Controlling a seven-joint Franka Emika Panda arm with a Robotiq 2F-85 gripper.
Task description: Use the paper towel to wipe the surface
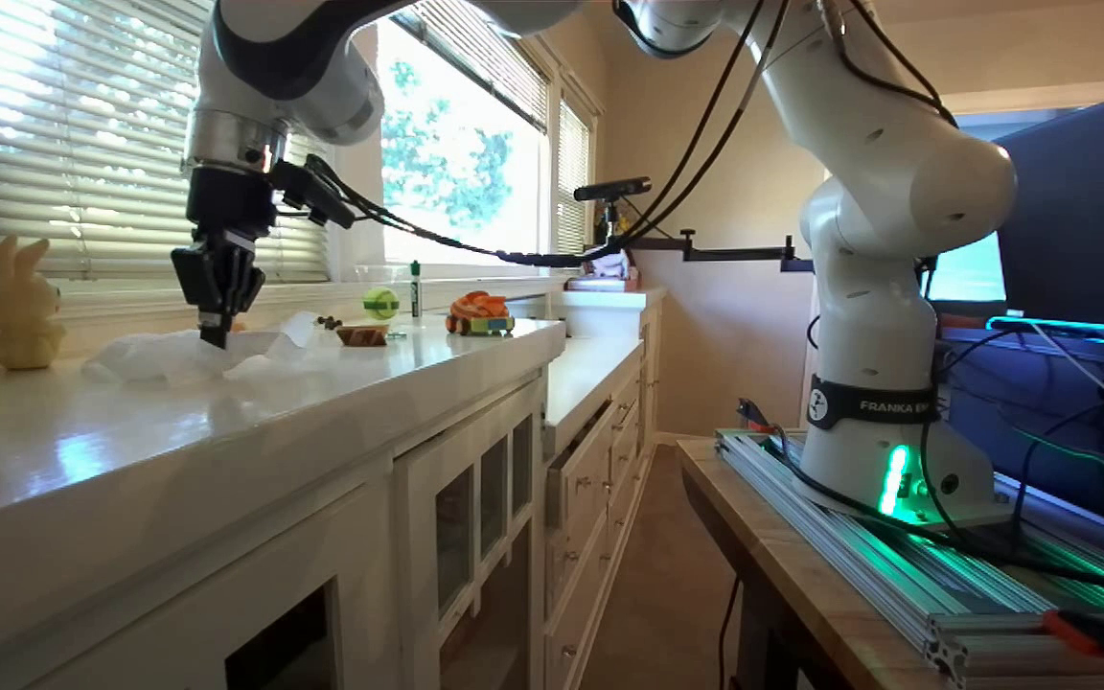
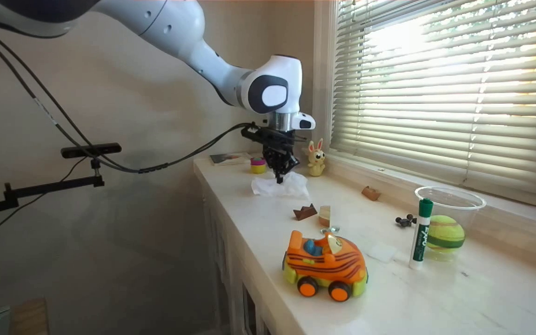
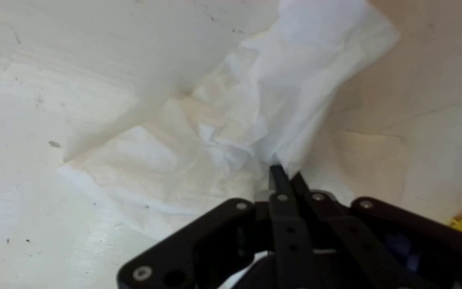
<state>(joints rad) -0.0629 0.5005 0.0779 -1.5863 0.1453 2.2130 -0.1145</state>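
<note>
plainly, the paper towel (image 3: 223,140) (crumpled) lies pinched between nearly touching fingers (image 3: 281,181).

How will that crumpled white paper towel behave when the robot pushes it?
The paper towel is probably floppy, given its soft creases. With the gripper pinching just one spot, its loose ends will likely trail or bunch up. Its edges look thin, so it may be light and tear easily.
</note>
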